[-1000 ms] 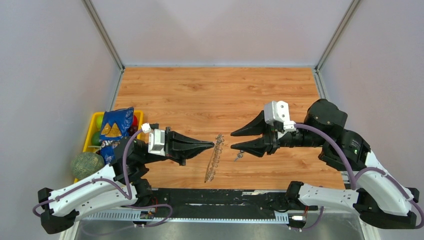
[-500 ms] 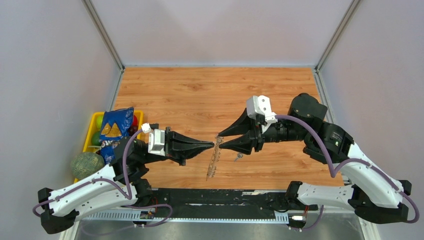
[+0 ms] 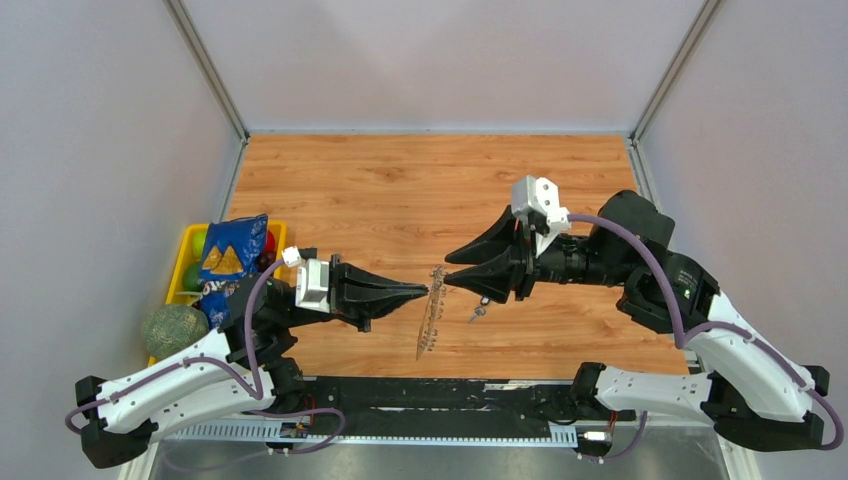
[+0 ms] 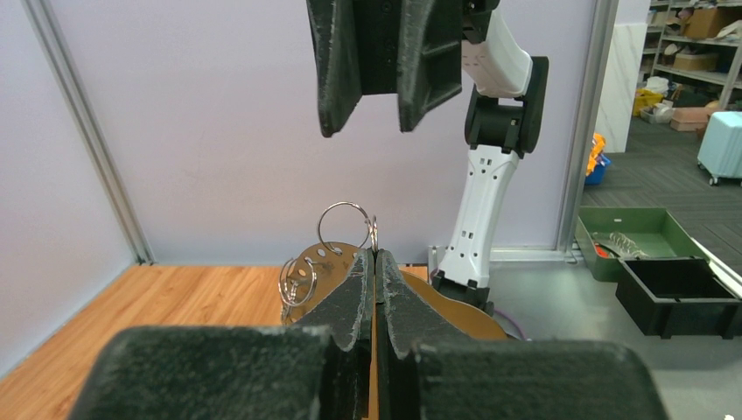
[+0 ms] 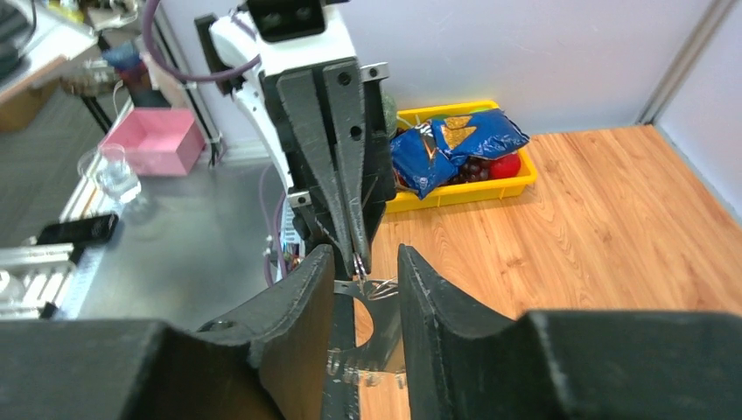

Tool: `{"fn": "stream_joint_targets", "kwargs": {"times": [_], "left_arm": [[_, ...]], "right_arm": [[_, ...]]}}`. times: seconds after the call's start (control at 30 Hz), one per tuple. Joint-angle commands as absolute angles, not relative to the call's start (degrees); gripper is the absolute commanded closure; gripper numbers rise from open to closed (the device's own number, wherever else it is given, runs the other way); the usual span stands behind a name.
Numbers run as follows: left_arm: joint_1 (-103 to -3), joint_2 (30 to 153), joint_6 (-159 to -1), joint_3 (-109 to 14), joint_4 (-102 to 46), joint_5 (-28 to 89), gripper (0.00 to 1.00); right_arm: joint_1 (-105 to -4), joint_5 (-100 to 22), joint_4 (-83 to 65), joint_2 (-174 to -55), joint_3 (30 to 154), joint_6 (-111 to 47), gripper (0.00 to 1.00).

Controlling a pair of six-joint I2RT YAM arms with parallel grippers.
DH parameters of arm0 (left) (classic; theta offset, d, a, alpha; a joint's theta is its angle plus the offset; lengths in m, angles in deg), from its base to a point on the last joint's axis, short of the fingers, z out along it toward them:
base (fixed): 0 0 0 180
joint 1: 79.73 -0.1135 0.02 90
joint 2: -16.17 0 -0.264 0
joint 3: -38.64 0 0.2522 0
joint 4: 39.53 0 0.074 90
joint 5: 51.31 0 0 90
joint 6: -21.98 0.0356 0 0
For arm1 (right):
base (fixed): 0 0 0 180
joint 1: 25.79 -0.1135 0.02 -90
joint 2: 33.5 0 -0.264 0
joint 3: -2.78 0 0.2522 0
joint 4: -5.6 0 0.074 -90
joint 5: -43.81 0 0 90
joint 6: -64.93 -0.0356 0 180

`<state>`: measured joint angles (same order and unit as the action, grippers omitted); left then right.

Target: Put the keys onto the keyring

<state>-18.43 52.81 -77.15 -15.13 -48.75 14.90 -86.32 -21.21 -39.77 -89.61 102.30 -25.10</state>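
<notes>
jutting from left gripper [image 3: 424,291], keyring [image 3: 430,318] beside right gripper [image 3: 448,270]

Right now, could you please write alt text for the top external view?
The left pincer, shut, holds the keyring edge-on over the wooden table, while the open right pincer hovers just above it. A key lies nearby.

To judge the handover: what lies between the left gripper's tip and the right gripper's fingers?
The keyring, clamped edge-on in the shut left gripper; the right gripper is open. The top view shows it.
</notes>
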Motion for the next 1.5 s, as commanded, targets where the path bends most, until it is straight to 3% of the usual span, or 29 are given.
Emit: {"fn": "stream_joint_targets", "kwargs": {"times": [0.0,0.63,1.47], "left_arm": [[-18.64,51.66,-77.47,-15.46,-50.51,14.28,1.00],[-18.62,50.73,-72.60,-16.08,-44.92,19.10,1.00],[-18.62,50.06,-70.10,-15.30,-43.25,21.68,1.00]], "right_arm": [[-86.52,-29.77,-36.74,-88.44,101.47,-36.95,0.66],[-86.56,-37.25,-40.50,-91.44,98.66,-56.86,0.70],[-86.52,-38.04,-46.01,-94.55,99.29,-59.52,0.75]]}}
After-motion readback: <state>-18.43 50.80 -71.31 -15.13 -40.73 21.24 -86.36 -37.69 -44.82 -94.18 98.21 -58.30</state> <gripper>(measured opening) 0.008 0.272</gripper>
